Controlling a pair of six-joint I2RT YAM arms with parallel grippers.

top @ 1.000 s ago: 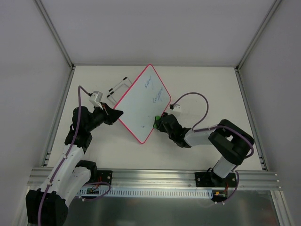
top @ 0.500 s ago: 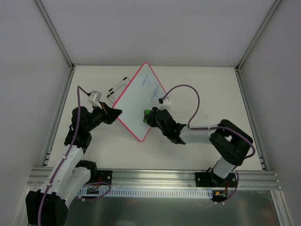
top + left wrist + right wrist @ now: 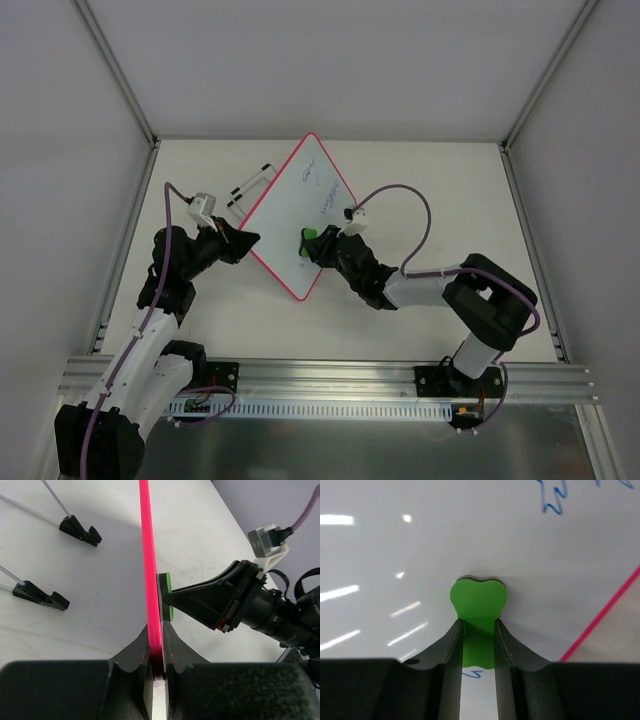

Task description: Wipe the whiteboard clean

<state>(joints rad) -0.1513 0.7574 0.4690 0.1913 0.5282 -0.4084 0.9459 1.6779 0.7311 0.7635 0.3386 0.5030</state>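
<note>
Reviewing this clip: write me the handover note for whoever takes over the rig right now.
Left gripper: shut on the whiteboard at its pink edge, steadying it.
Right gripper: shut on the green eraser, which is against the board face, low of centre.
Done: the face around the eraser is mostly blank.
Left: blue writing on the upper half, plus a small blue mark just below the eraser. Wipe up toward the top corner.
</note>
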